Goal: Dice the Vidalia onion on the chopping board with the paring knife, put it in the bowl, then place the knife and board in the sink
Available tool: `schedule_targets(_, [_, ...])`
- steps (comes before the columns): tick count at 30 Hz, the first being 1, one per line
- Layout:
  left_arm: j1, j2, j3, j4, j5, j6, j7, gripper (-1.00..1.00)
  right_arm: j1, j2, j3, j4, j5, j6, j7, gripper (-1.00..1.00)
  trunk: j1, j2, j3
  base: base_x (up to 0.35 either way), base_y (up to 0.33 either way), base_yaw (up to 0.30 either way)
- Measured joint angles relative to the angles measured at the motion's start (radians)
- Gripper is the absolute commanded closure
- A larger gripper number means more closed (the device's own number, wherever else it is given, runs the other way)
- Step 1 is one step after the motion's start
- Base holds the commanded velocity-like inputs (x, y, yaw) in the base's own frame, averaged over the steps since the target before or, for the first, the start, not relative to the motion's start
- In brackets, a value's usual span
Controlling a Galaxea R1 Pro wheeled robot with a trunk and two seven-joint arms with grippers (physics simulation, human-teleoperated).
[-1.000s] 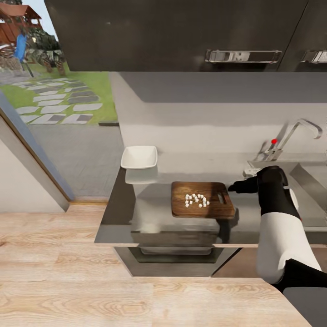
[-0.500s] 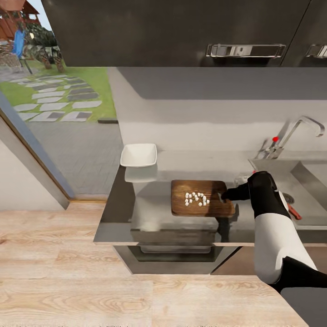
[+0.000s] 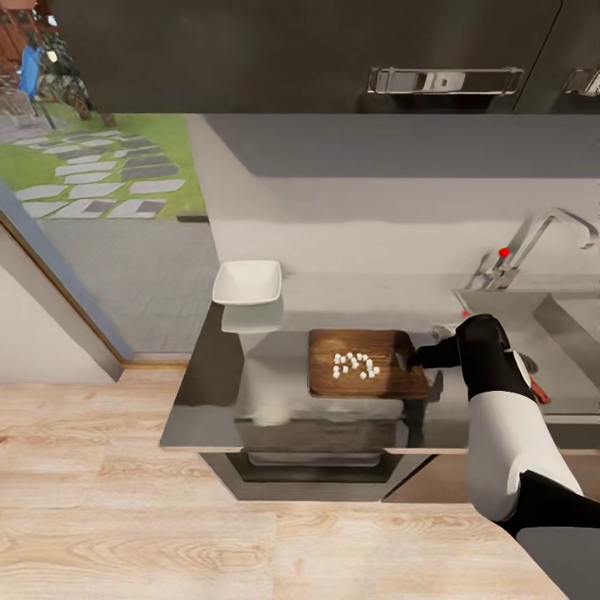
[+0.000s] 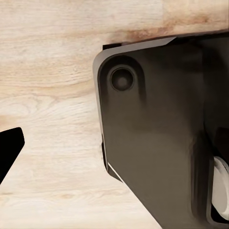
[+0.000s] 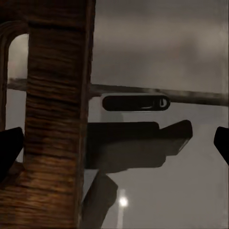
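Observation:
The dark-brown chopping board (image 3: 360,385) lies on the grey countertop (image 3: 208,392) with the diced onion (image 3: 354,365), a cluster of tiny white cubes, on its middle. My right gripper (image 3: 411,360) is at the board's slotted short end, open. In the right wrist view the board (image 5: 57,119) fills one side between the fingertips (image 5: 9,150), wide apart. The white bowl (image 3: 247,282) stands at the back left. The paring knife (image 3: 539,391) shows its red handle on the sink (image 3: 560,327), beside my forearm. My left gripper (image 4: 114,152) hangs over the floor, one fingertip (image 4: 8,150) visible.
A curved chrome tap (image 3: 546,236) with a red knob (image 3: 503,252) stands behind the sink. Dark wall cabinets (image 3: 333,50) hang overhead. The countertop ends at the left near a glass door onto a garden. Pale wood floor (image 3: 125,533) runs in front.
My right gripper moved slightly, from just beside the board's slotted end onto it. The knife's red handle came into sight by the sink. The view has shifted slightly.

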State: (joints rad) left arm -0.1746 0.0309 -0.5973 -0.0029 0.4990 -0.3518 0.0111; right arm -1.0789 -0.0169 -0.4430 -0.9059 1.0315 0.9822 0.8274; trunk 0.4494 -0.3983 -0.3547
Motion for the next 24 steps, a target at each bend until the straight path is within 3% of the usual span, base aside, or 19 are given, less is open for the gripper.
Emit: schedule_targets(24, [0.000,0.001,0.000,0.000,0.000,0.000,0.000,-1.00,0.000,0.006,0.003,0.000,0.000,0.000,-0.003,-1.00,0.000,0.000,0.000,0.050,0.024,0.000])
